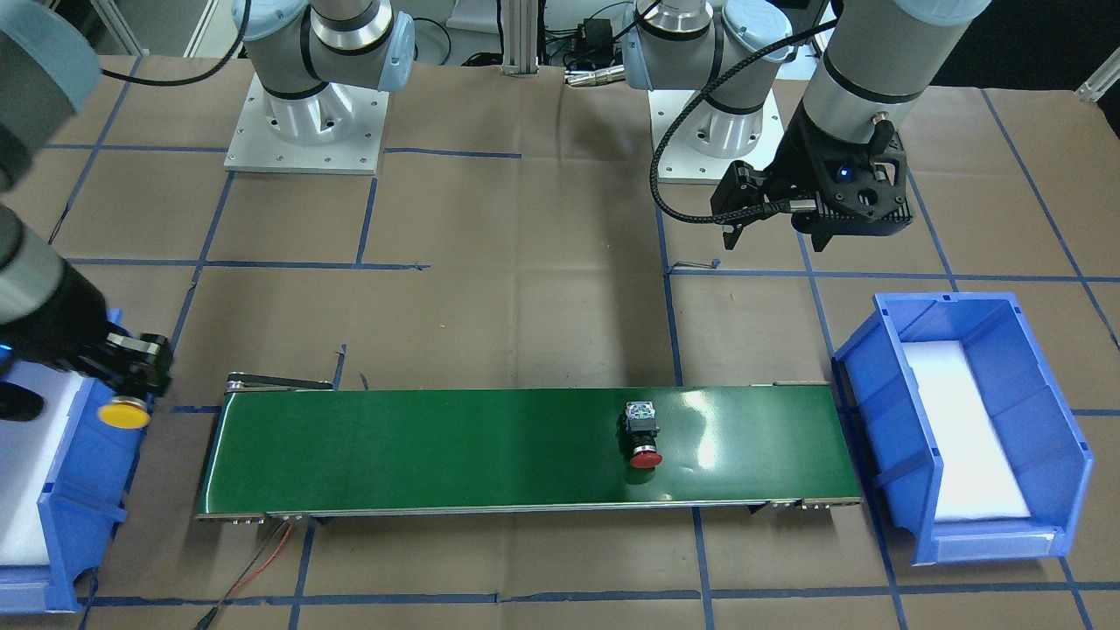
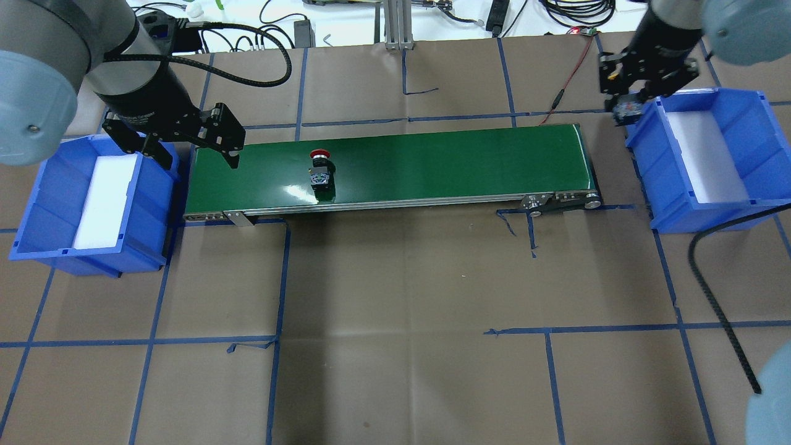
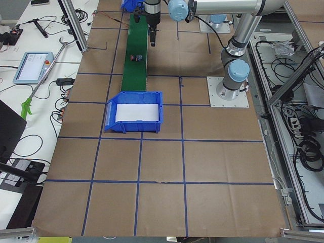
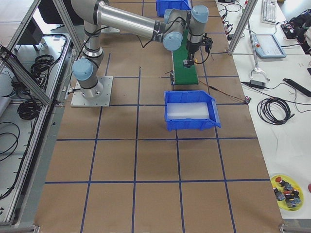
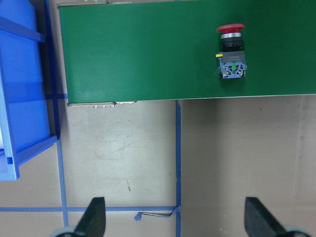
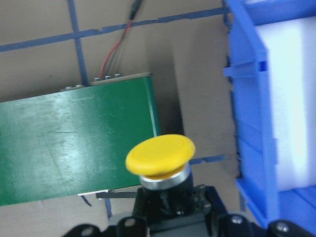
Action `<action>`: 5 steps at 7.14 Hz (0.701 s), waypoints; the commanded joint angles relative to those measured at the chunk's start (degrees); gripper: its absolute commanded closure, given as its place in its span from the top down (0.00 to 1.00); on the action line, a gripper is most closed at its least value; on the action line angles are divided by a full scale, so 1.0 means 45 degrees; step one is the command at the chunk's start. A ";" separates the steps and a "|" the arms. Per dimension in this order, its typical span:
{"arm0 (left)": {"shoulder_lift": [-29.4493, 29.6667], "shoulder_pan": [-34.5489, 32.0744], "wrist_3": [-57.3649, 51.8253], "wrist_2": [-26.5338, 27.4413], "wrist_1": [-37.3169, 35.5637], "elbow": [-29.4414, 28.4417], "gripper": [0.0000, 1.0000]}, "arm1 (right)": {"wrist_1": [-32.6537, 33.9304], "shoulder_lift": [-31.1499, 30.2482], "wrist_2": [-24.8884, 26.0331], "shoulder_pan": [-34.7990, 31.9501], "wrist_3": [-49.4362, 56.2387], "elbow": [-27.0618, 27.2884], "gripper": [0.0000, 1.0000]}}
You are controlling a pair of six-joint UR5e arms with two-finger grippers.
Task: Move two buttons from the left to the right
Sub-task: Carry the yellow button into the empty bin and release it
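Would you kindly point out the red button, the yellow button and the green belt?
red button (image 1: 646,458): front-facing view, on its red cap.
yellow button (image 6: 160,155): right wrist view, on its yellow cap.
green belt (image 2: 432,161): overhead view, on a bare stretch.

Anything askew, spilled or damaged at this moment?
Nothing is damaged or spilled. The red button lies on its side on the belt; the right gripper holds the yellow button. Some blue tape is peeling.
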State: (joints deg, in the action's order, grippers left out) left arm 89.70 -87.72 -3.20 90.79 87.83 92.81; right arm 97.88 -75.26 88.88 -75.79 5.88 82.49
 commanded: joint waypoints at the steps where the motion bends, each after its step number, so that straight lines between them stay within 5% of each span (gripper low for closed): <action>1: 0.0009 0.0002 -0.0011 -0.0019 -0.0006 0.0000 1.00 | -0.0813 -0.0230 -0.0023 0.2456 0.3480 -0.0675 0.05; 3: -0.0011 0.0002 -0.0012 -0.0019 -0.0006 0.0000 1.00 | -0.0541 0.0644 0.0015 0.3906 0.4470 -0.0636 0.05; 5: -0.0011 0.0002 -0.0012 -0.0019 -0.0026 0.0000 1.00 | 0.1951 0.2110 -0.0062 0.4048 0.5661 -0.0384 0.05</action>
State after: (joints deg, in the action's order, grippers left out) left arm 89.62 -87.72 -3.25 90.70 87.78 92.84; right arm 101.10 -69.34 88.81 -58.25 28.35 80.00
